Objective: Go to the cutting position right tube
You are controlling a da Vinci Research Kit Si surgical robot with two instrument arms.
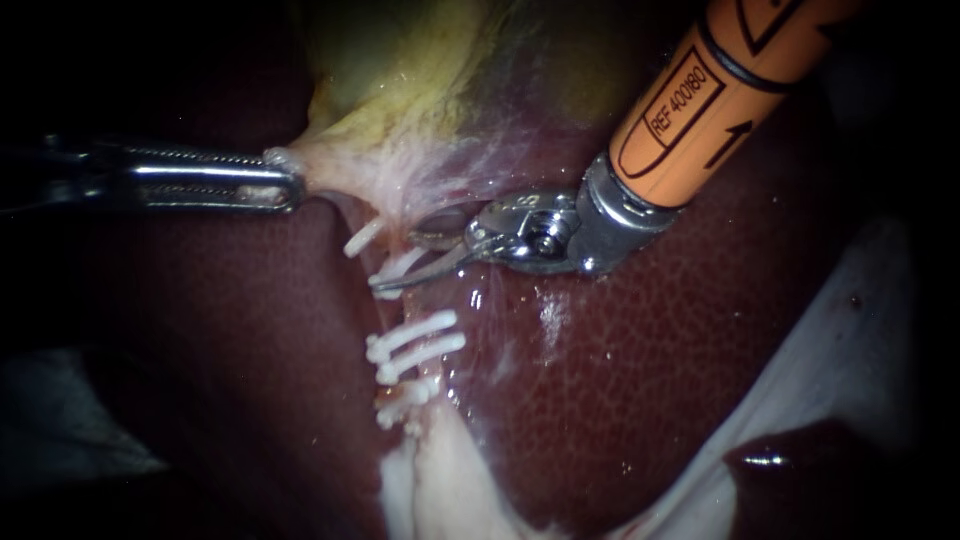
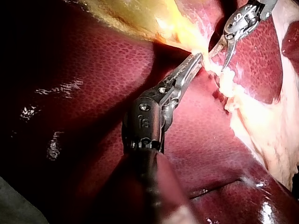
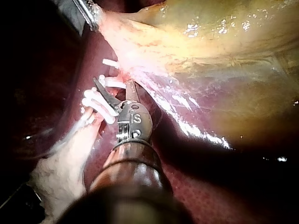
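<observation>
Dark red liver (image 1: 620, 380) all round. So the left tool (image 1: 285, 185) has its jaws clamped on the gallbladder (image 1: 400, 90) neck. The right tool (image 1: 415, 262), blades open and empty, sits at the tube (image 1: 398, 215) among white clips (image 1: 415, 335). Looks like final lining-up; next it needs to straddle the tube squarely between clips.

glistening dark red liver (image 1: 650, 380) borders the yellowish gallbladder (image 1: 400, 70).
</observation>
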